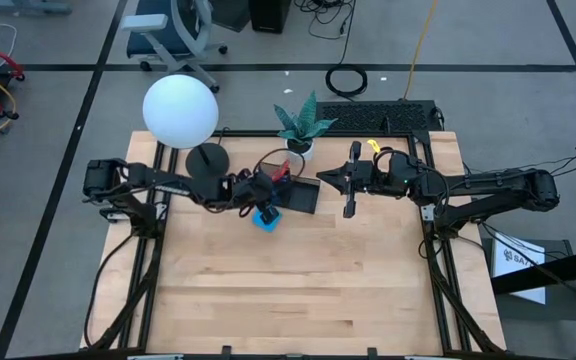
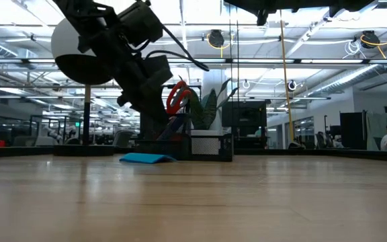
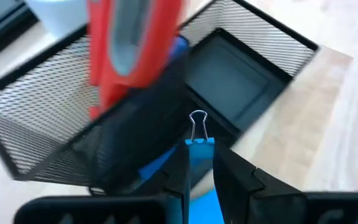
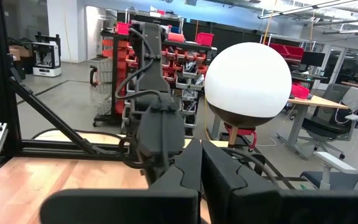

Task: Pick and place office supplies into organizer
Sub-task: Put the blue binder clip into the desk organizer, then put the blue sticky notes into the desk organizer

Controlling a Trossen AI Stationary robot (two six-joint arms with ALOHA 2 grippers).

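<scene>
- Left gripper [image 3: 199,171]: over the far half of the tabletop, left of centre, above the blue note pad at the organizer's near left edge, not yet over the organizer. Its 2 fingers are nearly closed on a small blue binder clip [image 3: 197,144], pinching the blue body so the wire loop points forward and clear of the fingers; judged a hold that lets the clip drop straight down on release.
- Organizer [image 1: 302,196]: black mesh, near the middle of the far edge of the tabletop, just in front of the potted plant [image 1: 299,127]. In the left wrist view its shallow tray lies open beyond the clip, so the clip is judged to be not yet lined up for that compartment.
- Red-handled scissors [image 2: 177,98]: standing handles-up in the taller compartment of the organizer, blades down inside; already stowed.
- Blue note pad [image 1: 266,219]: flat on the tabletop, just beside the near left side of the organizer, not yet placed.
- Pens: none can be made out with certainty in these views.
- Right gripper [image 1: 347,180]: fully closed and empty, hanging above the tabletop just right of the organizer, apparently waiting clear of the left arm's work.
- Globe lamp [image 1: 180,111]: white sphere on a round black base, toward the far left corner; not part of the task.
- Step in hand, as judged: moving the clip over to the tray.
</scene>
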